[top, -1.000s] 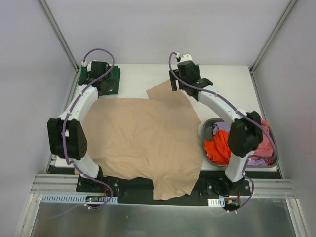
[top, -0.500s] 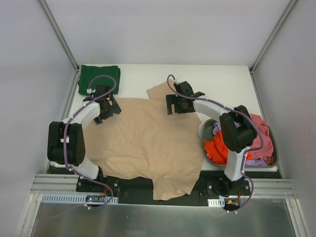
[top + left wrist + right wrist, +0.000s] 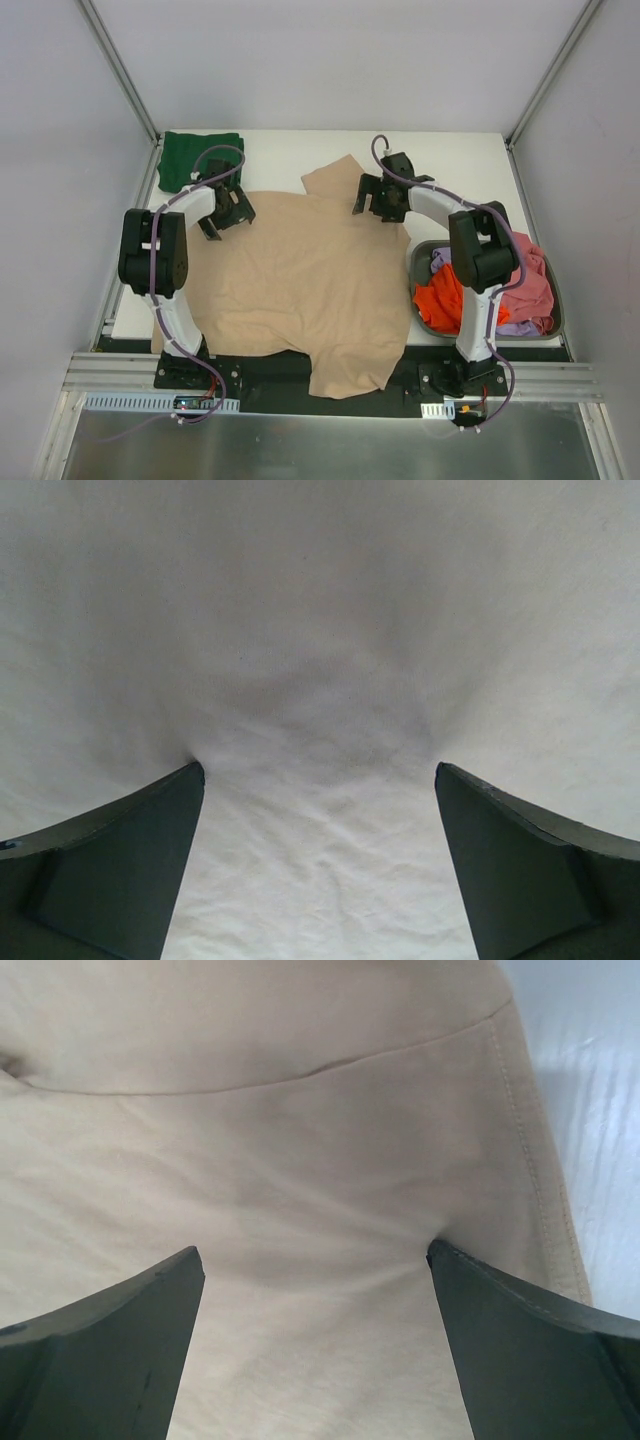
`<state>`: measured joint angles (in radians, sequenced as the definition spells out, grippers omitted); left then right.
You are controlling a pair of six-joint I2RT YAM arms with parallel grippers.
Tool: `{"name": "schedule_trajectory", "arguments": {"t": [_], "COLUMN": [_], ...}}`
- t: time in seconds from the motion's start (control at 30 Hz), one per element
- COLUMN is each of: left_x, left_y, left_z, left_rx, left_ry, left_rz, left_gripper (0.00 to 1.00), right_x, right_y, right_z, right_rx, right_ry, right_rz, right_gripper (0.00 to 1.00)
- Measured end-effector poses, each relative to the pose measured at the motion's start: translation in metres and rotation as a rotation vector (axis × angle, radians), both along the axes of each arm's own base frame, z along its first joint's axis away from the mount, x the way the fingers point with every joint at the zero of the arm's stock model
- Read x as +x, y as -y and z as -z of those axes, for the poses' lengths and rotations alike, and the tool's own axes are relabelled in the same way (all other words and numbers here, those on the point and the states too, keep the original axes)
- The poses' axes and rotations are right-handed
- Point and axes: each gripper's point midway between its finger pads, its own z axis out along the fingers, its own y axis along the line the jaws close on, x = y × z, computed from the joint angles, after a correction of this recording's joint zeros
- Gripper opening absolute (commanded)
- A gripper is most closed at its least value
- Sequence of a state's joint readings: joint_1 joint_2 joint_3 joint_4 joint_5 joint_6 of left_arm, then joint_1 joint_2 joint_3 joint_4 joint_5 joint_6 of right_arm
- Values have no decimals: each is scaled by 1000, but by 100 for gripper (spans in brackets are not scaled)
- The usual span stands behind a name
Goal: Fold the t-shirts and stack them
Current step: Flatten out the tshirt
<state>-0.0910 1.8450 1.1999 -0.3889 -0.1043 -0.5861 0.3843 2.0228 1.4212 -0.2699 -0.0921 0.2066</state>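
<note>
The large beige t-shirt (image 3: 300, 280) lies spread over the middle of the table, its near part hanging over the front edge. My left gripper (image 3: 228, 208) is open, its tips down on the shirt's far left edge; the left wrist view shows pale cloth (image 3: 320, 660) between the open fingers (image 3: 130, 860). My right gripper (image 3: 385, 200) is open on the shirt's far right edge; the right wrist view shows beige cloth (image 3: 280, 1160), with the hem at the right. The dark green t-shirt (image 3: 200, 158) lies folded at the back left.
A grey oval tub (image 3: 413, 275) at the right front holds the orange-red t-shirt (image 3: 440, 300), the pink one (image 3: 535, 280) and the lilac one (image 3: 447, 260). White table (image 3: 450, 160) shows at the back right. Frame posts stand at both back corners.
The left gripper left the green shirt and came down on the beige shirt's far left edge. The right gripper dropped from the back onto its far right edge. Both reached the cloth.
</note>
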Motion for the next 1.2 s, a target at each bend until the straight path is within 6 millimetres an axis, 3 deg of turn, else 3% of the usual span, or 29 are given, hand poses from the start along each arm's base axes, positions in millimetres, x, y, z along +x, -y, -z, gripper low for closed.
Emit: {"name": "schedule_trajectory", "arguments": {"t": [0.27, 0.63, 1.07, 1.2], "left_x": [27, 38, 79, 82], "left_y": [6, 11, 21, 24], "left_z": [-2, -4, -8, -9], "left_rx": [-20, -40, -69, -78], "left_ry": [25, 36, 87, 97], "left_rz": [9, 19, 74, 93], "left_gripper": [99, 99, 99, 99], "right_x": [15, 22, 51, 62], "right_y": [11, 16, 30, 31], "right_z": [-2, -2, -3, -3], "right_rx": [38, 36, 11, -6], "right_ry": [-2, 2, 26, 47], "right_rz": [70, 80, 90, 59], "right_gripper": [98, 99, 99, 99]}}
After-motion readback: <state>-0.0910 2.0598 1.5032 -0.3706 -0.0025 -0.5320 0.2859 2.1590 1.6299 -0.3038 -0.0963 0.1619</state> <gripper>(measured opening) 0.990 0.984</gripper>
